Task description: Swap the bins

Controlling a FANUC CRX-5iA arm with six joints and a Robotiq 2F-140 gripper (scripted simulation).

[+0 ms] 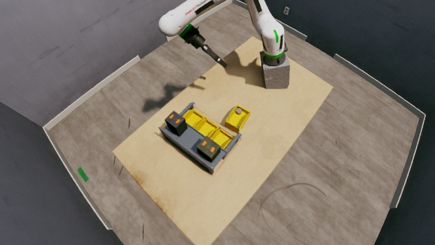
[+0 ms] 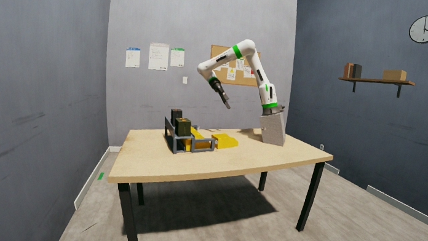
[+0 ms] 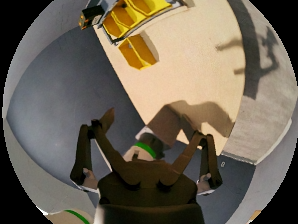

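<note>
My gripper (image 1: 225, 65) (image 2: 228, 107) (image 3: 147, 116) is open and empty, high in the air on the arm's side of the shelf, away from all bins. A yellow open bin (image 1: 243, 119) (image 2: 225, 141) (image 3: 135, 52) stands on the table just in front of the shelf, with a round grey part (image 1: 239, 110) in it. The grey shelf (image 1: 187, 141) (image 2: 203, 150) holds three yellow bins side by side: one far bin (image 1: 193, 117), a middle bin (image 1: 206, 127) and a near bin (image 1: 222, 138). Their contents are too small to tell, so I cannot tell which is empty.
Two dark boxes with orange marks, one at the far end (image 1: 175, 122) (image 2: 176, 117) and one at the near end (image 1: 209, 149) (image 2: 183, 126), stand on the shelf's top board, above and behind the bins. The arm's grey base block (image 1: 277, 75) (image 2: 273, 128) stands across the table.
</note>
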